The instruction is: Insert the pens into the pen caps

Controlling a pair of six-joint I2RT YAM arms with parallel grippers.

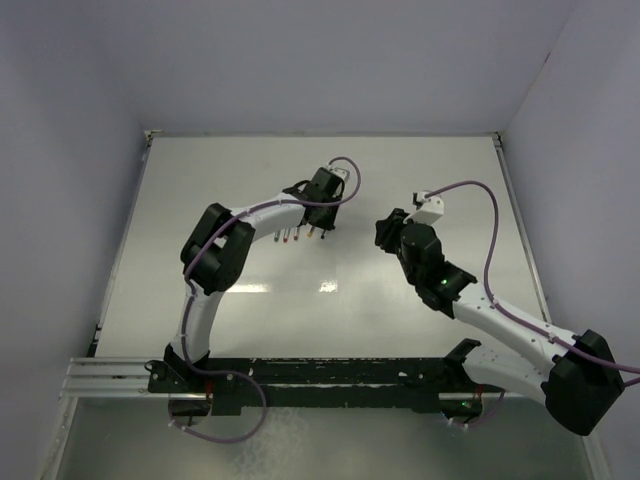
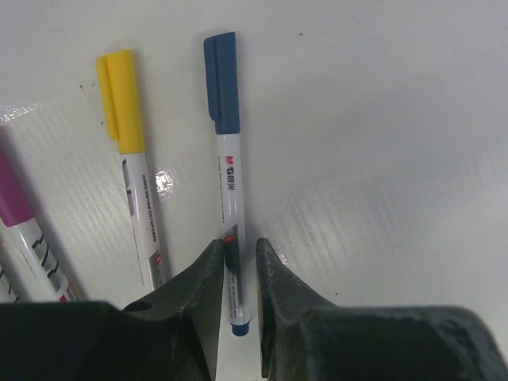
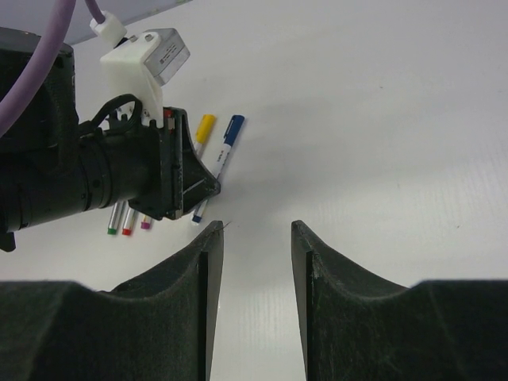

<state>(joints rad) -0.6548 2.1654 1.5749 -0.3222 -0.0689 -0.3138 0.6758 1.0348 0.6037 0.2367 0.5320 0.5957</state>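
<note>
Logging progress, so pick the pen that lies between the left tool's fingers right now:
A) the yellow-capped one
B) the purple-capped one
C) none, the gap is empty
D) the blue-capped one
D: in the left wrist view the barrel of the blue-capped pen runs between the fingers of the left tool, while the yellow-capped pen lies outside them on the table.

Pens (image 2: 139, 190) in row on table (image 2: 381, 159), fingers (image 2: 202, 278) flanking rightmost

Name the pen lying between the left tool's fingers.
The blue-capped pen: its barrel runs between the fingers of the left tool; the yellow-capped pen lies outside them.
</note>
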